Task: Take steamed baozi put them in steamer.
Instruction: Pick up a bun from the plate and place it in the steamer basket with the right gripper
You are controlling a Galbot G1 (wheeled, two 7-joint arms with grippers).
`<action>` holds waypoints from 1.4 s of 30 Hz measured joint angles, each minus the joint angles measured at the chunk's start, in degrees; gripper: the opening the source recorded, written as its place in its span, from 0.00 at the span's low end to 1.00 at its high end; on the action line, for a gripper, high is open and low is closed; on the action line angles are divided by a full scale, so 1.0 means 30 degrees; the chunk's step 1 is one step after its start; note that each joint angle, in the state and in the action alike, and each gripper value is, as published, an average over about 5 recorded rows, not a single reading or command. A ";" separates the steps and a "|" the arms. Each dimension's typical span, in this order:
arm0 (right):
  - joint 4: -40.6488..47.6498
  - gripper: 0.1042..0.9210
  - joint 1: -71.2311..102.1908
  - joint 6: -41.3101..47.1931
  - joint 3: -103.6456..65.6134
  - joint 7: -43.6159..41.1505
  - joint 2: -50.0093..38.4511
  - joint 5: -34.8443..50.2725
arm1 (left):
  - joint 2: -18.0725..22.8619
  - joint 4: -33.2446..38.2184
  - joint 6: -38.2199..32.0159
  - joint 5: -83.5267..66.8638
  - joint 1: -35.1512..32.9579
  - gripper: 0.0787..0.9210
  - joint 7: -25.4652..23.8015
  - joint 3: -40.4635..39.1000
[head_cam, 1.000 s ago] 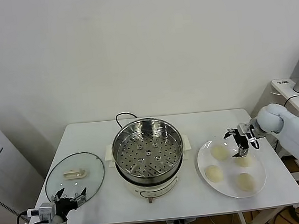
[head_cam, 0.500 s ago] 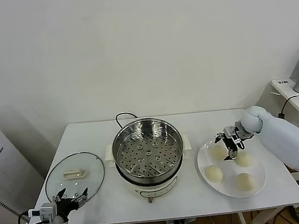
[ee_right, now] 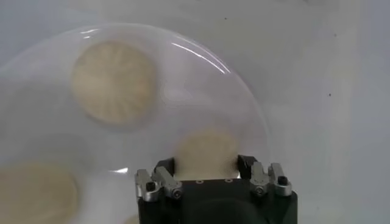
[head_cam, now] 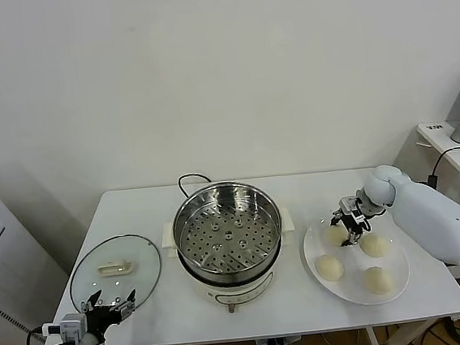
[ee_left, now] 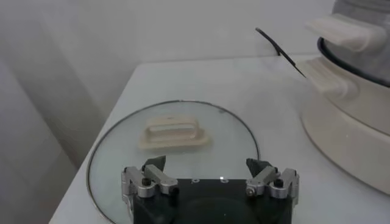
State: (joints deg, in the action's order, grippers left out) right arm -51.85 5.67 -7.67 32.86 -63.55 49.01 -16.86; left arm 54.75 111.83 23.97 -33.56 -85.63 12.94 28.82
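Observation:
Four cream-white baozi lie on a white plate [head_cam: 395, 267] at the right: far left [head_cam: 334, 234], far right [head_cam: 375, 245], near left [head_cam: 329, 267], near right [head_cam: 377, 279]. My right gripper [head_cam: 349, 231] is down on the far-left baozi [ee_right: 206, 152], its fingers [ee_right: 164, 165] pressed against both sides, with the bun still on the plate. Two other baozi [ee_right: 114, 82] [ee_right: 33, 195] show in the right wrist view. The steel steamer [head_cam: 227, 230] stands in the middle with its perforated tray bare. My left gripper [head_cam: 108, 305] [ee_left: 207, 167] is open and parked at the front left.
A round glass lid [head_cam: 115, 269] [ee_left: 177, 131] with a cream handle lies left of the steamer, just beyond the left gripper. A black cord [head_cam: 188, 179] runs behind the steamer. The plate [ee_right: 244, 97] sits close to the table's right edge.
My right gripper moved left from over the far-right baozi to the far-left one and settled around it. The left arm has not moved.

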 measured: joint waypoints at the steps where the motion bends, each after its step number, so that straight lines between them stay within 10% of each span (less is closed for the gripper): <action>1: -0.0069 0.58 -0.0059 0.0009 0.0067 -0.0051 -0.0040 0.0041 | 0.0010 0.0031 0.0002 -0.0003 -0.0024 0.88 0.0009 0.0026; 23: -0.4633 0.56 -0.7417 -0.1804 0.5503 -0.1264 -0.1909 0.4740 | 0.0150 0.0589 0.0191 0.0043 -0.0129 0.88 0.0151 -0.0034; 42: -0.2984 0.56 -1.1581 -1.0238 0.6732 -0.3041 0.4053 0.6208 | 0.0094 0.0460 0.0197 0.0097 -0.0049 0.88 0.0256 -0.0296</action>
State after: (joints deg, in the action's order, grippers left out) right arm -60.81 -29.08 -38.38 53.06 -72.67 61.17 1.76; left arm 55.03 113.21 24.56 -33.27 -85.78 13.71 27.93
